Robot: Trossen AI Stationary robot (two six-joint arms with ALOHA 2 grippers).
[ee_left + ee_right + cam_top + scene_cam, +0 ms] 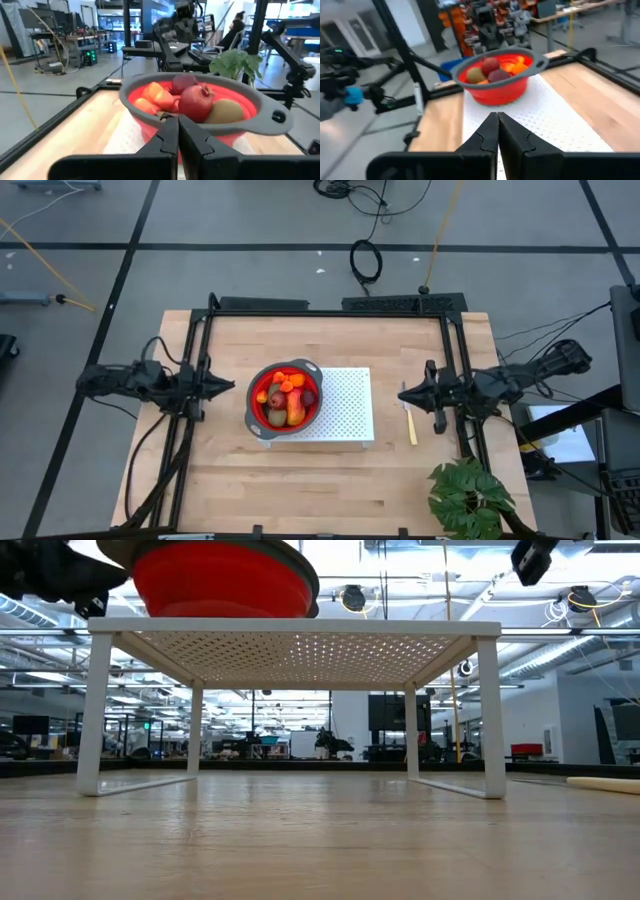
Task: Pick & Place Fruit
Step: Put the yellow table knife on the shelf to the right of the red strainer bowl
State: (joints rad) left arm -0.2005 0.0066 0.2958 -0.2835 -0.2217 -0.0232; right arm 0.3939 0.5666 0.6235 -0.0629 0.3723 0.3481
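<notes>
The fruit lies heaped in a red bowl with a grey rim. The bowl stands on the left part of a white perforated rack at mid-table. In the left wrist view I make out a dark red ball, an olive-brown oval and orange bits. My left gripper is shut and level, its tips just short of the bowl's left rim. My right gripper is shut and level too, off the rack's right edge, pointing at the bowl.
A yellow-handled knife lies on the wood below my right gripper. A green leafy plant stands at the near right corner. Bare table runs along the near edge and under the rack. A person shows far off in the room.
</notes>
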